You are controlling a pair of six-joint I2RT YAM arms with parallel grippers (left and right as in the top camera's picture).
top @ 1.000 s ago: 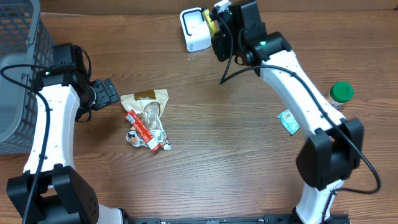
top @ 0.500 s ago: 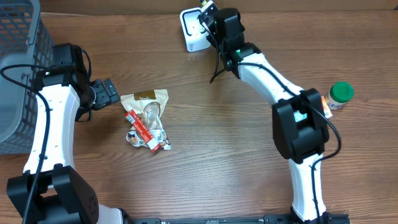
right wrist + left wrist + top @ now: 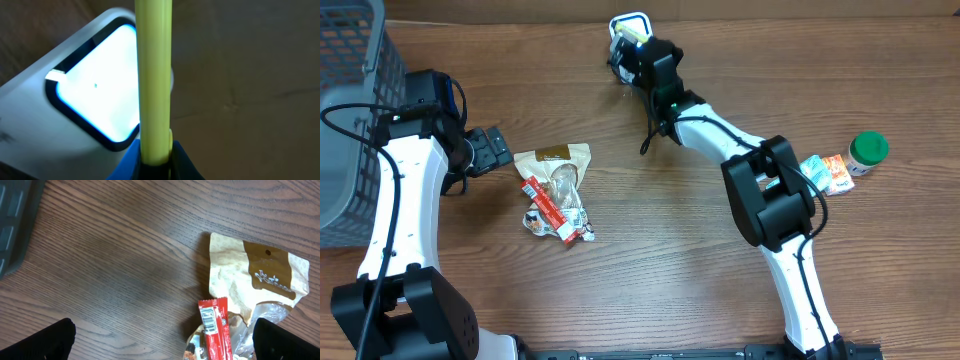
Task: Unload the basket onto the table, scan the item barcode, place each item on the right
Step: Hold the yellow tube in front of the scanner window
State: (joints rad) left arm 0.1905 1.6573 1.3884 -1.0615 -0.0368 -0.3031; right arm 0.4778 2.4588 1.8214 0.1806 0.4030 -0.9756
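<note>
Technician: Location of yellow item (image 3: pixel 154 75)?
Operator: Clamped edge-on between the fingers of the right gripper (image 3: pixel 153 157). It is held roughly level directly in front of the lit window of the white scanner (image 3: pixel 35 115), at the far edge of the table (image 3: pixel 670 250).
Technician: State of left gripper (image 3: pixel 165 342)?
Operator: Fully released, grasping nothing, positioned just beside the tan pouch (image 3: pixel 250 275) and red wrapper (image 3: pixel 214 330).

White arms (image 3: pixel 405 190), black joints, black trailing cables
</note>
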